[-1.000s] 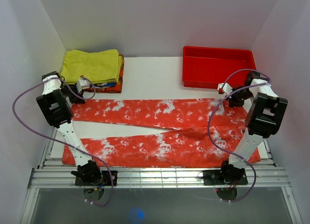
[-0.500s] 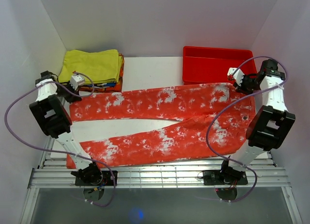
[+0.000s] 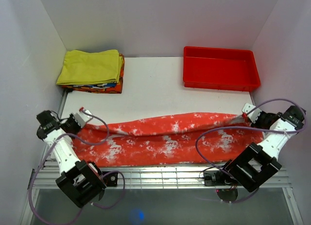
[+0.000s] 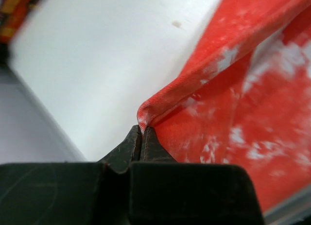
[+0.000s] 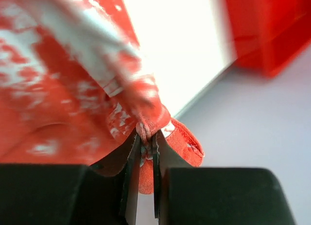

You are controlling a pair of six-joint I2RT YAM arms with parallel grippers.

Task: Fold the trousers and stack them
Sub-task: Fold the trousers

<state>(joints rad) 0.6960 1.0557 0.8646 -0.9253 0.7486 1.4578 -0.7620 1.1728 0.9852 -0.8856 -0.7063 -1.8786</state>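
Both arms have swung back toward the near edge of the table (image 3: 155, 89), carrying the far leg of the trousers (image 3: 170, 137) over the near one. The garment, spread in a V half a second earlier, now lies as one long band across the front of the table. The left jaws are pinched shut on the folded edge at the band's left end. The right jaws are clamped on a bunched bit of cloth at its right end, and a hem bulges out past the tips in the wrist view. Holding both ends at once looks meant to keep the top layer taut and in line with the layer beneath as it settles; its upper edge sags slightly in the middle. Farther back, bare white table separates the trousers from a folded yellow garment (image 3: 90, 67) that tops a pile of folded cloth (image 3: 99, 88) at far left, likely the stack to be joined. A red tray (image 3: 219, 82) sits at far right, with nothing visible inside
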